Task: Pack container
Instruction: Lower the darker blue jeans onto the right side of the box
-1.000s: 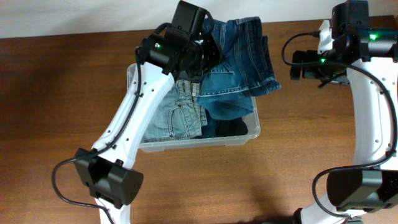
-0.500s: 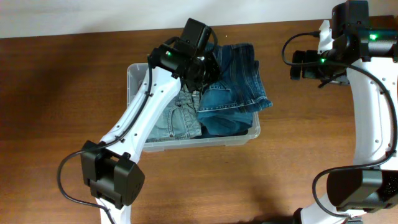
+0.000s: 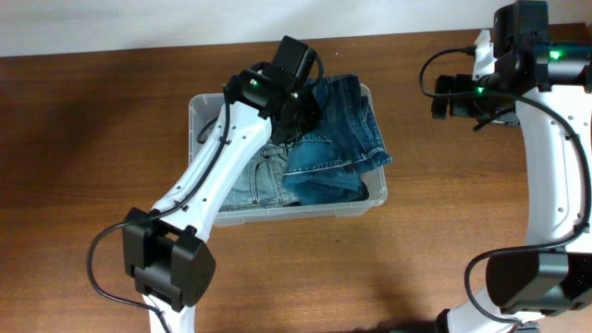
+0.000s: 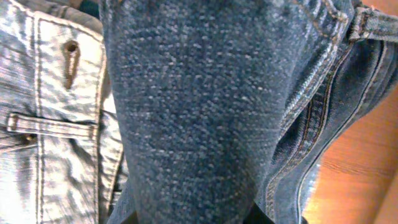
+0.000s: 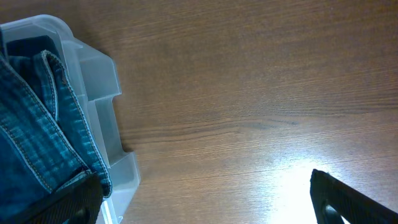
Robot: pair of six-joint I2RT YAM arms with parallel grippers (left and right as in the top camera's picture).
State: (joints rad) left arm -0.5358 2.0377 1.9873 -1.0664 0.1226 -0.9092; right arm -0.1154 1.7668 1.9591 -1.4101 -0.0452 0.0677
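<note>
Just then the dark jeans [image 3: 338, 139], which a second earlier had hung from the left fingers out past the right rim, lay drawn back mostly inside the container [image 3: 197, 111], beside the light jeans [image 3: 259, 180]. The left fingers [image 3: 303, 118], low over the bin and buried in denim, seemed pinched on that dark cloth. The right fingers [image 5: 354, 202] stood spread wide and empty, well apart to the right. Packing looked nearly done, with one edge riding the rim. The container sat mid-counter on brown wood grain, and a pale wall [image 3: 139, 18] ran behind.

Clear container [image 3: 197, 125] on wooden table [image 3: 92, 157]
</note>
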